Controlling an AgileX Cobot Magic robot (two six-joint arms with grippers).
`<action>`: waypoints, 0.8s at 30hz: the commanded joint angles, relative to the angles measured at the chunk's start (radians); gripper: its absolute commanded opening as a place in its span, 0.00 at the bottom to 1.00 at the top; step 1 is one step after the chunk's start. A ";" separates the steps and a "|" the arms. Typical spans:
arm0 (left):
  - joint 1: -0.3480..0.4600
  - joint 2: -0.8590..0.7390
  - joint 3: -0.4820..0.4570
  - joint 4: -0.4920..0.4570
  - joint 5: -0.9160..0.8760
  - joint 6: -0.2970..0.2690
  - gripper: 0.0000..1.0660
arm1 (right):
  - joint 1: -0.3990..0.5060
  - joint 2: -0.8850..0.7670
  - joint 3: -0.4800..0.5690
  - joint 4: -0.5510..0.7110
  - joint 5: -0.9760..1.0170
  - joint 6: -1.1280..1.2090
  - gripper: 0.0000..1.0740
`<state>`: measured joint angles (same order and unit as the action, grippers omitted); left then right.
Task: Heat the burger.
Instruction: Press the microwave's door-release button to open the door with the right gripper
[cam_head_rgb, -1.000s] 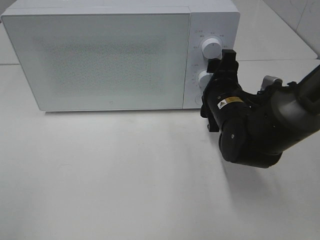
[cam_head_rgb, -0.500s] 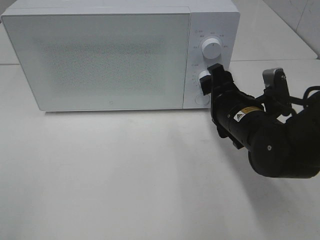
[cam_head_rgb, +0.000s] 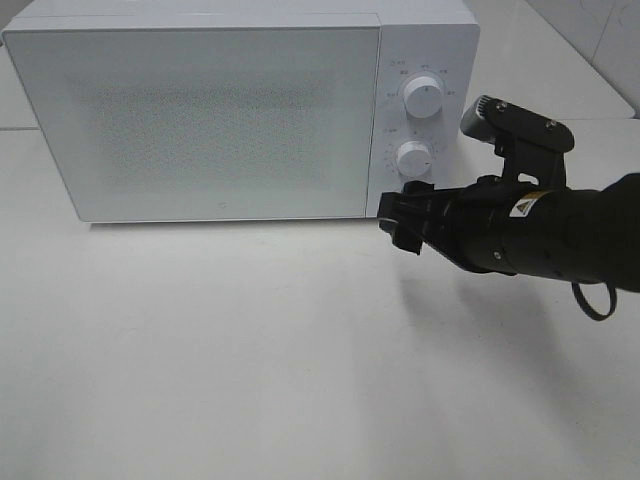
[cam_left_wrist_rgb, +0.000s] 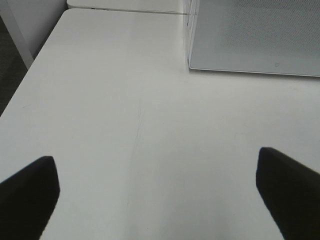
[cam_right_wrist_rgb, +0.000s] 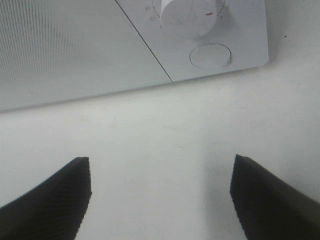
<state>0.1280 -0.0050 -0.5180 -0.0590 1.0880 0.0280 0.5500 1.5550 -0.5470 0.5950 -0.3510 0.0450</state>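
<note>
Nowhere on the bare table (cam_head_rgb: 250, 350) does the burger show. If it is in the scene at all, it is behind the shut, frosted door (cam_head_rgb: 200, 120) of the microwave (cam_head_rgb: 420, 30), whose inside cannot be made out. The oven's long side runs across the back of the table in the high view, with its control panel at the right end. That panel carries an upper knob (cam_head_rgb: 424, 97), a lower knob (cam_right_wrist_rgb: 187, 15) and a round button (cam_right_wrist_rgb: 210, 55) at the bottom corner. The right gripper (cam_head_rgb: 402, 218) slants downward and points at that bottom corner, close in front of the button and below the lower knob. Its fingers (cam_right_wrist_rgb: 55, 195) are spread and hold nothing, and a strip of table still shows between them and the panel, so it seems just short of contact. The left gripper (cam_left_wrist_rgb: 157, 170) is well apart, off the door's far corner, with its fingers spread wide over bare table. The right arm is plainly the nearer one for any press or turn on the panel. If the door swings out from the panel side, as seems likely, the clear table in front gives it room, but the right arm itself would be in its path.
</note>
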 joint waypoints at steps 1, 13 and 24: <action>0.005 -0.017 0.000 0.000 -0.015 -0.005 0.95 | -0.051 -0.048 -0.033 -0.013 0.185 -0.174 0.70; 0.005 -0.017 0.000 0.000 -0.015 -0.005 0.95 | -0.161 -0.142 -0.203 -0.416 0.801 -0.141 0.70; 0.005 -0.017 0.000 0.000 -0.015 -0.005 0.95 | -0.161 -0.390 -0.236 -0.501 1.114 -0.086 0.70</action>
<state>0.1280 -0.0050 -0.5180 -0.0590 1.0880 0.0280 0.3940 1.2250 -0.7750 0.1030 0.6900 -0.0500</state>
